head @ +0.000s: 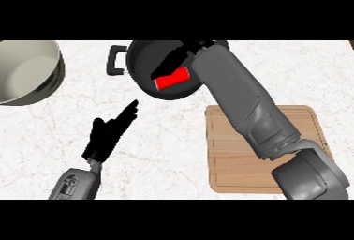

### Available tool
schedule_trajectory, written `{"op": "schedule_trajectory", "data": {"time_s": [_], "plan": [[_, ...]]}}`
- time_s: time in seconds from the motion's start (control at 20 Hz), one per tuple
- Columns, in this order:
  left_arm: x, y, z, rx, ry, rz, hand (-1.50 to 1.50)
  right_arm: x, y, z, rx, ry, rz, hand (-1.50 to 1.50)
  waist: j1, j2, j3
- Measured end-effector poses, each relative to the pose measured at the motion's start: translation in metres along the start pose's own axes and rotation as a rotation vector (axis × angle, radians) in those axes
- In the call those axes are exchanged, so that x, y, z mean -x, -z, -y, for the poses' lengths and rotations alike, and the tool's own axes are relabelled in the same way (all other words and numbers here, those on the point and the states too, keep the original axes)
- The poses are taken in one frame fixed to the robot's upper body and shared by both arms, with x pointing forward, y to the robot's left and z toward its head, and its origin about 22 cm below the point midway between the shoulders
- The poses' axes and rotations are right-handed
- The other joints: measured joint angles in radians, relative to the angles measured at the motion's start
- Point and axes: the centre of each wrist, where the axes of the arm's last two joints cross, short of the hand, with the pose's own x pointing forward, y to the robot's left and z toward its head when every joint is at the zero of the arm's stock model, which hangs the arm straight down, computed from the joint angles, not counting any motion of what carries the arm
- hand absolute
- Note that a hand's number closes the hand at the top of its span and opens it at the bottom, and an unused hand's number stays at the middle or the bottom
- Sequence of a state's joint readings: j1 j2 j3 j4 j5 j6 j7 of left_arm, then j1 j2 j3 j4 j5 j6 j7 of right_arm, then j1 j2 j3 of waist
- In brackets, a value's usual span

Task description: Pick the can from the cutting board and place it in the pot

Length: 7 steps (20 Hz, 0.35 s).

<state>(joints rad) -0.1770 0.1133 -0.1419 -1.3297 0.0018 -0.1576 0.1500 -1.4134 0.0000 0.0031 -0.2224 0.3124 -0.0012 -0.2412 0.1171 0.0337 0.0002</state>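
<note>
Overhead, right hand (181, 55) curls round the red can (171, 79) inside the pot (140, 65).

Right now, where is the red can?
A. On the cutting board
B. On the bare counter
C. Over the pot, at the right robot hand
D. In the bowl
C: the can shows inside the pot's rim at the right robot hand, off the cutting board.
</note>
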Motion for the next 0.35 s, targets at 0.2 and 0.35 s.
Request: {"op": "schedule_trajectory", "data": {"time_s": [0.2,0.35], "plan": [[0.002,-0.002,-0.004,-0.017,0.0,-0.002,0.0,0.0,-0.001,0.02,0.132,0.138,0.011,-1.5,-0.017,0.001,0.0],[0.002,-0.003,-0.003,-0.023,-0.003,-0.004,0.0,0.007,-0.006,0.042,0.201,0.224,0.028,-1.5,-0.022,0.003,0.0]]}}
